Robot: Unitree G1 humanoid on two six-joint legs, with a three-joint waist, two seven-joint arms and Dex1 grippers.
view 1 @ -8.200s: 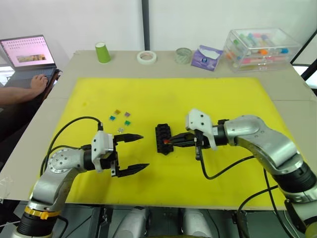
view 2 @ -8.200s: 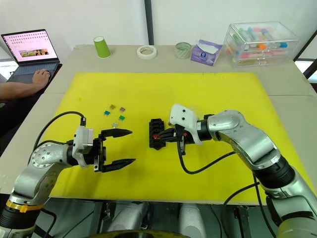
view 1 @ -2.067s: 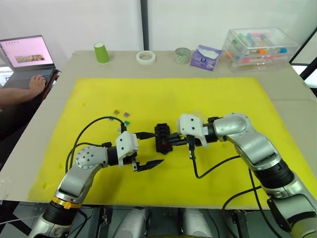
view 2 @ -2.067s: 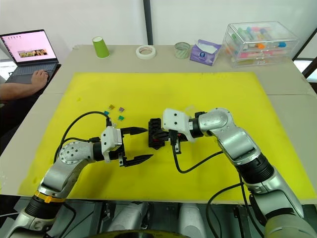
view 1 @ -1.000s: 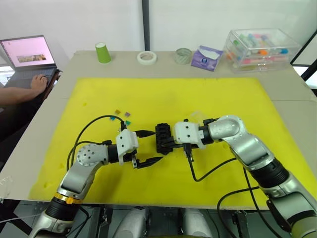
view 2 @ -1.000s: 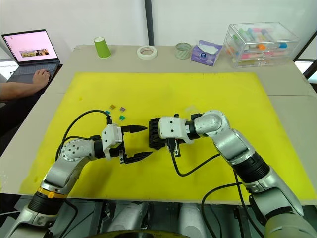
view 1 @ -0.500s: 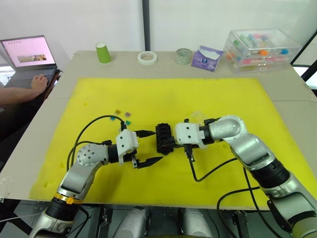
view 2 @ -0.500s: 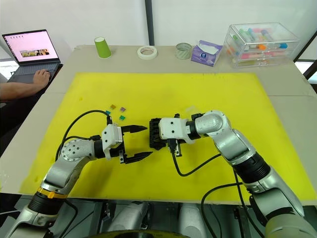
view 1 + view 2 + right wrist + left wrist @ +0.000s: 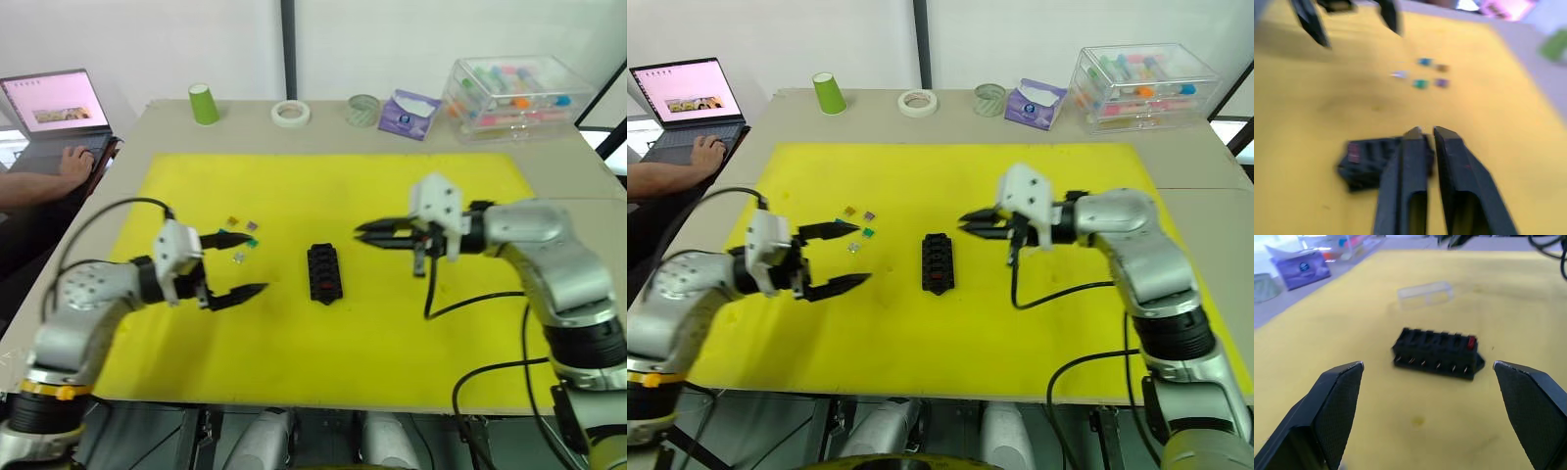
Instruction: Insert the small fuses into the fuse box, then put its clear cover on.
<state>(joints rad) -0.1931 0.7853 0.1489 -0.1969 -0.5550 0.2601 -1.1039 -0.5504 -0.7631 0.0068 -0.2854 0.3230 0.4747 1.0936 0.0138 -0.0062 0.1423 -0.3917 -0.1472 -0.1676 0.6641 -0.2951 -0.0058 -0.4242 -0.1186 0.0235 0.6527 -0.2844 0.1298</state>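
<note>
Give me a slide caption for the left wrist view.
Open left gripper facing the fuse box, one red fuse seated, clear cover beyond.

Both eye views look forward and down from the head over the whole counter (image 9: 549,171). Each wrist view sits low and close, sharing the fuse box (image 9: 1436,352).
</note>
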